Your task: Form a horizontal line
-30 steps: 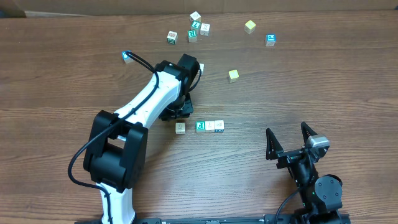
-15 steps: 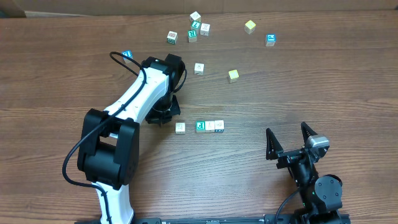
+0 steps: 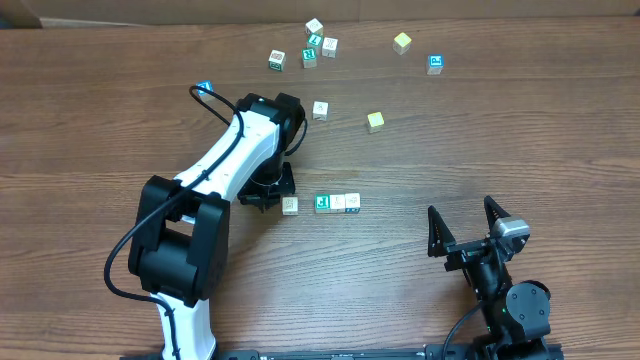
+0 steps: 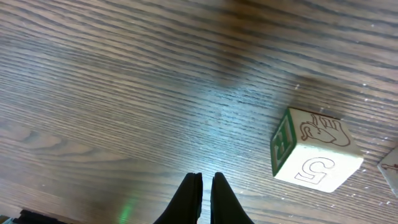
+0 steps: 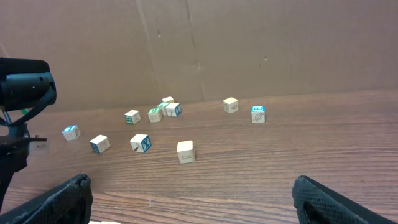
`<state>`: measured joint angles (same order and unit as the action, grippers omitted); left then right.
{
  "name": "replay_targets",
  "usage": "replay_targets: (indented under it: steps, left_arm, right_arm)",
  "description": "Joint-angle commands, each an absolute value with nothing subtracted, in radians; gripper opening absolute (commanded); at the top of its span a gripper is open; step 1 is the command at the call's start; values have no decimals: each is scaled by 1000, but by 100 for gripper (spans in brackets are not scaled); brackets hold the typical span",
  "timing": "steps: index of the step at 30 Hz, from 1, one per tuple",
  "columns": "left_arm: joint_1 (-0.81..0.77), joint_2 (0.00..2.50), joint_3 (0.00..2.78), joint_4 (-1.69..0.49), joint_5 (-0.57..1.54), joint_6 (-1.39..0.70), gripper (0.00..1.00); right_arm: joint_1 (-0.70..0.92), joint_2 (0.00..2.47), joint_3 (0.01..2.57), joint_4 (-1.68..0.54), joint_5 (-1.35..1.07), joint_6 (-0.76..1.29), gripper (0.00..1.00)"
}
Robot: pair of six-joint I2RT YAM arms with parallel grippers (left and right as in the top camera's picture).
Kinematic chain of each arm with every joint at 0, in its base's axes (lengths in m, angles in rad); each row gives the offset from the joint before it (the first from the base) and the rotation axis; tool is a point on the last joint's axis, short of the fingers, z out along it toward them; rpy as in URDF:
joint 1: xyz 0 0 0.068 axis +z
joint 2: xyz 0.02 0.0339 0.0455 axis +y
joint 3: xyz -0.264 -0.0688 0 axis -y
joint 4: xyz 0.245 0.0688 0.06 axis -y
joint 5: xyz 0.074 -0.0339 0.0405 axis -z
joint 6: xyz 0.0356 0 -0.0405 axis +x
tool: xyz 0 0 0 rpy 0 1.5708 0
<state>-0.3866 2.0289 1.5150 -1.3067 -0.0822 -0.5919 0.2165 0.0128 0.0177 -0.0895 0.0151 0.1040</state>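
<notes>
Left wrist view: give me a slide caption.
Shut left tool beside a pale wooden number-five cube on the brown wooden table.

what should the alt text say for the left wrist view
The left gripper, shut and empty, points at a wooden table from the bottom centre of the frame. To its right, apart from the fingers, sits a pale wooden cube with an outlined 5, a green-printed side and a hand drawing. Another cube's corner shows at the right edge.

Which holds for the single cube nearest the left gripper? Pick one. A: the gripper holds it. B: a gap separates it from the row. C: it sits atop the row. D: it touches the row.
B: overhead, bare wood shows between the single cube and the row; the left gripper is shut, empty.
</notes>
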Motion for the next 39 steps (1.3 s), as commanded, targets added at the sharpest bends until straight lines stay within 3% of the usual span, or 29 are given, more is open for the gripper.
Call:
replay_targets:
  steps: [1, 39]
  left_arm:
    - [-395, 1996, 1508, -1295, -55, -572, 4]
    - [-447, 2038, 1494, -1247, -130, -572, 4]
  right_arm:
    - [221, 3, 8, -83, 17, 100, 100]
    - [221, 3, 8, -83, 17, 100, 100]
